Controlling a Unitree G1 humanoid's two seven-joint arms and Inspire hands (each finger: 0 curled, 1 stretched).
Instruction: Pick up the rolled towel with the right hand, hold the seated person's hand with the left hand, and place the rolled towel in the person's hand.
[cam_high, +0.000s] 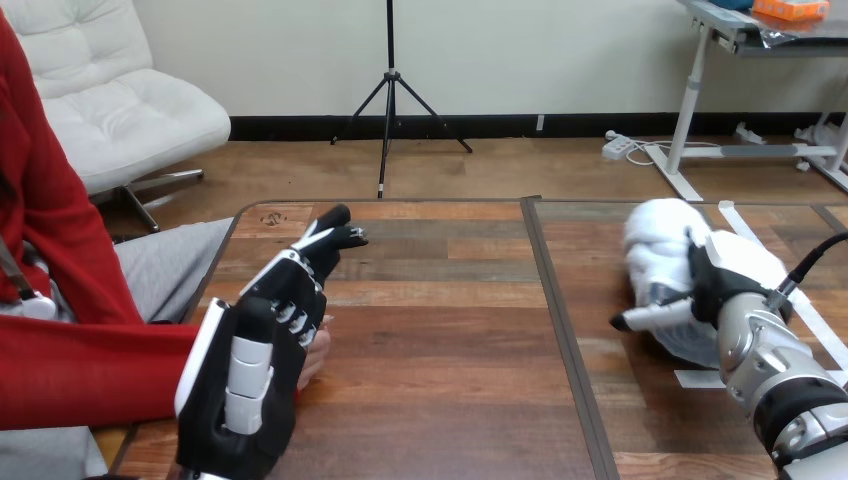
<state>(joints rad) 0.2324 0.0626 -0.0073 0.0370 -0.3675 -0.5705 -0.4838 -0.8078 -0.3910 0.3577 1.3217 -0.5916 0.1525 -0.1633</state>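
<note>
The white rolled towel (660, 232) lies on the right half of the wooden table (450, 330). My right hand (722, 282) is open at its near end, fingers not yet closed on the roll and the thumb stretched left along its near side. At the table's left edge, the person's hand (318, 352) rests on the wood, coming out of a red sleeve. My left hand (262, 350) lies over it, thumb side up, fingers reaching forward and nearly straight. Just the person's fingertips show past my palm; whether the two hands touch is hidden.
A dark seam (555, 330) runs front to back down the middle of the table. Strips of white tape (790, 300) lie on the wood at the far right, beside my right forearm. The person sits at the left side.
</note>
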